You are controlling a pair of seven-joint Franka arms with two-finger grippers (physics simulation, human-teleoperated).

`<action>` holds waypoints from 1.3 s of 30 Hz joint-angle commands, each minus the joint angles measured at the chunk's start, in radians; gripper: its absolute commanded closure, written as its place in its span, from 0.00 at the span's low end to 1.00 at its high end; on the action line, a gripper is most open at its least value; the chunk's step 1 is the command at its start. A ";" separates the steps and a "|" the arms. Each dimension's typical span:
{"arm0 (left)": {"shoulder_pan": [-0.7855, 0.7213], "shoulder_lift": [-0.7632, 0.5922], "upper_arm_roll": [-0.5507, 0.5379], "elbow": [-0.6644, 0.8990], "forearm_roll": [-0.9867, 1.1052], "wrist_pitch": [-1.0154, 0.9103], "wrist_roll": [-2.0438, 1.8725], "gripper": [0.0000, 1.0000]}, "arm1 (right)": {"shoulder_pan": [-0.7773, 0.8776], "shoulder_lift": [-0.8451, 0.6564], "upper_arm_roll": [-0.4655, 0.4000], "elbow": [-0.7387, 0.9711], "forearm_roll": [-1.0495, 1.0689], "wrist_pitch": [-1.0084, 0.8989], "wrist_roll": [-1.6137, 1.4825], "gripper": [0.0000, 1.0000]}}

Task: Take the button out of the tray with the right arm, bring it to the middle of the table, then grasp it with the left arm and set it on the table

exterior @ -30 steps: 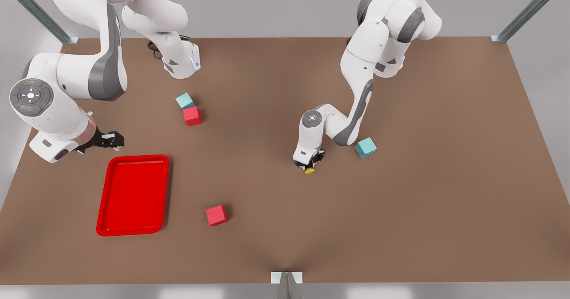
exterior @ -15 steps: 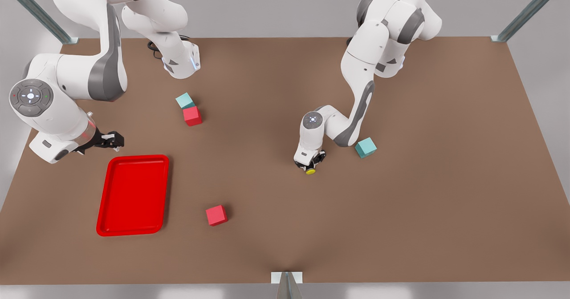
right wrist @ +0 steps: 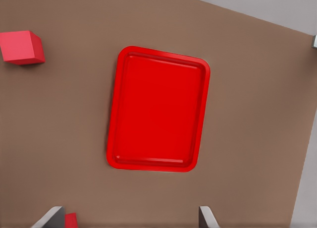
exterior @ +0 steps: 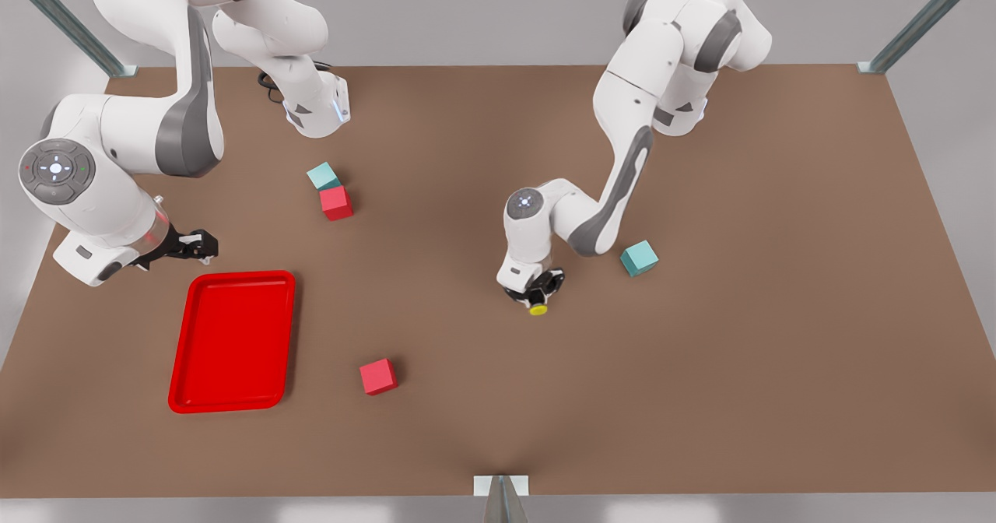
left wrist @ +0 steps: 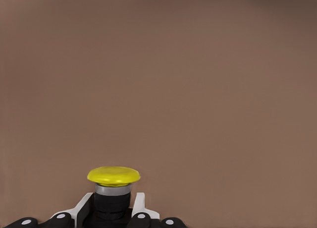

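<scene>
The button, a yellow cap on a black body, sits between the fingers of my left gripper near the middle of the table. In the left wrist view the fingers press both sides of the button's black body, with the button's cap sticking out past them. My right gripper waits open just beyond the far end of the red tray, holding nothing. Below the right wrist lies the tray, and the right fingertips stand wide apart.
A teal cube touches a red cube at the back left. Another red cube lies right of the tray. A teal cube sits close to the left arm's elbow, right of the button.
The left arm has swung its wrist a little towards the front view's left and carried the button slightly nearer the front edge. The right arm has stayed still.
</scene>
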 commanded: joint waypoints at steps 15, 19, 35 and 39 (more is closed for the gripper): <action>-0.051 0.168 0.002 0.153 0.786 -0.720 -1.624 0.55 | 0.002 -0.002 0.000 0.002 0.001 0.003 -0.002 0.00; -0.049 0.214 0.003 0.152 0.872 -0.720 -1.787 0.55 | 0.017 0.004 0.003 0.000 0.013 0.023 0.000 0.00; -0.039 0.375 0.003 0.150 0.997 -0.748 -1.945 0.55 | -0.036 -0.036 0.001 -0.121 0.145 0.056 0.064 0.00; -0.039 0.396 0.005 0.150 1.009 -0.748 -1.948 0.54 | -0.035 -0.039 0.003 -0.122 0.142 0.043 0.066 0.00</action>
